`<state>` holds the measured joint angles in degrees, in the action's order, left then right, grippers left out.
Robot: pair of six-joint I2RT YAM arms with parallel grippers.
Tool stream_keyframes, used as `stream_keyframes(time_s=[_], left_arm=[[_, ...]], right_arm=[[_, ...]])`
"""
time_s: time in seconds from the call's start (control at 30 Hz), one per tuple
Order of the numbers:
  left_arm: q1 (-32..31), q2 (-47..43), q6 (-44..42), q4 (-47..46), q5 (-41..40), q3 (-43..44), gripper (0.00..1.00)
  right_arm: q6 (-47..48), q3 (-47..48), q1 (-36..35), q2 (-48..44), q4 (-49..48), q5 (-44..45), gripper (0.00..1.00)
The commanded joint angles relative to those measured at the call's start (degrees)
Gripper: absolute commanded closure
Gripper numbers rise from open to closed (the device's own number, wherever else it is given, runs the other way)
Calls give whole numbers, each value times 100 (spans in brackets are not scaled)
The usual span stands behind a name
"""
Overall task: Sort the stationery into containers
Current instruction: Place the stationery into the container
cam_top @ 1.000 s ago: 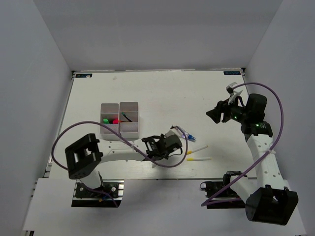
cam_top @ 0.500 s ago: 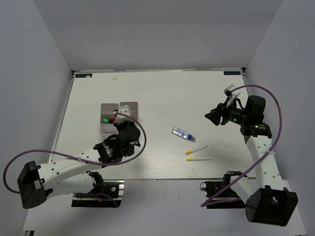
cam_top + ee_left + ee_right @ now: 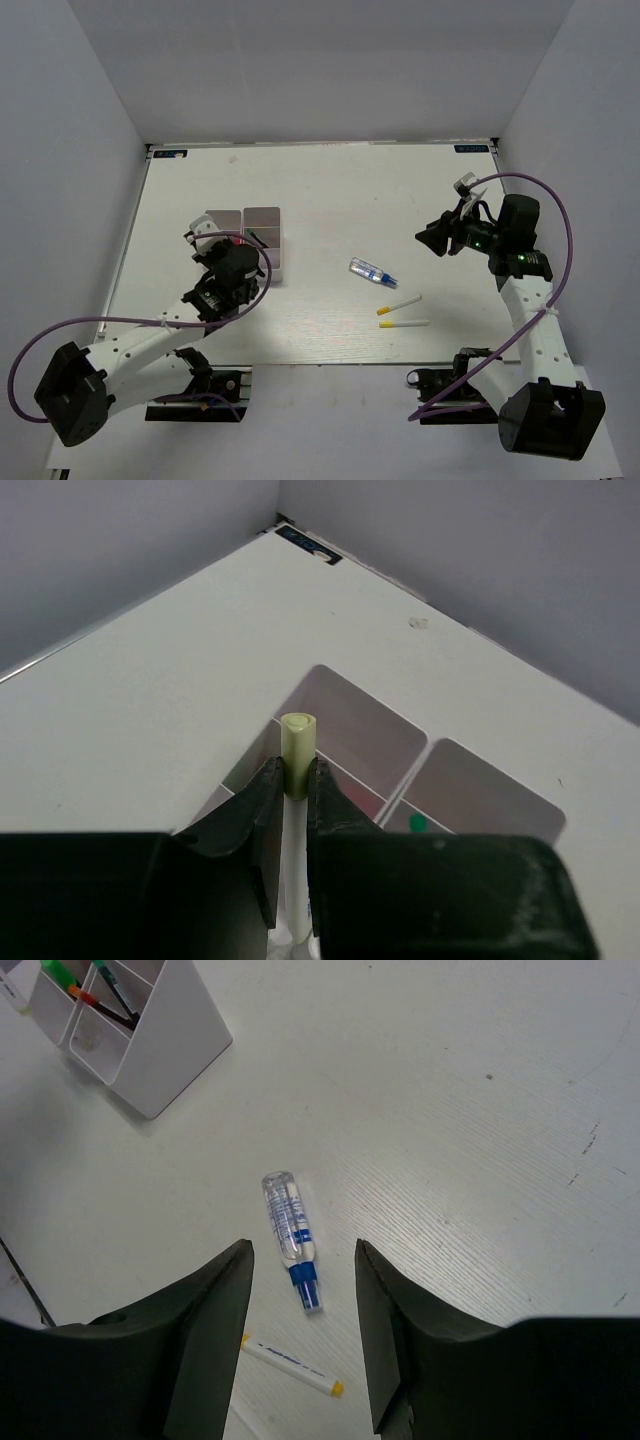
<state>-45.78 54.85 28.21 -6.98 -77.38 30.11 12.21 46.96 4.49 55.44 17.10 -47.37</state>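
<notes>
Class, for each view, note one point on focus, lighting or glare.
Top external: even light, no glare on the table. Left wrist: the near fingers are dark and blurred, while the stick is sharper. Right wrist: the tube and the table grain are crisp.

White table (image 3: 330, 190) carries the bins (image 3: 262, 218), a clear-blue tube (image 3: 371, 271) — and two yellow-capped markers (image 3: 399, 304).

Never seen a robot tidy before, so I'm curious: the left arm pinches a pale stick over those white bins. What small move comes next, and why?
Probably lower the left arm slightly so the pale stick dips into a bin before release. Its jaws are shut on it, and its tip hangs over the white bins, not yet inside one.
</notes>
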Motion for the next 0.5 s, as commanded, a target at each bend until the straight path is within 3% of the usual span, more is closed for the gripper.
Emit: stream_keyframes(time_s=[0.0,0.27,0.37,0.47], left_arm=[[349,122,176,-312,-163,-92,100],[886,1062,448,-655,-5,-146,100],[1009,1422,913,-217,65,-14,100],[1010,1537,1397,302,179,144,87]], right_arm=[[71,-38,25,-121,4,-158,49],[106,-64,25,-95,21,-211,49],[142,-64,17,-86,30,-211,46],[168,-64,25,-51,39,-246,43]])
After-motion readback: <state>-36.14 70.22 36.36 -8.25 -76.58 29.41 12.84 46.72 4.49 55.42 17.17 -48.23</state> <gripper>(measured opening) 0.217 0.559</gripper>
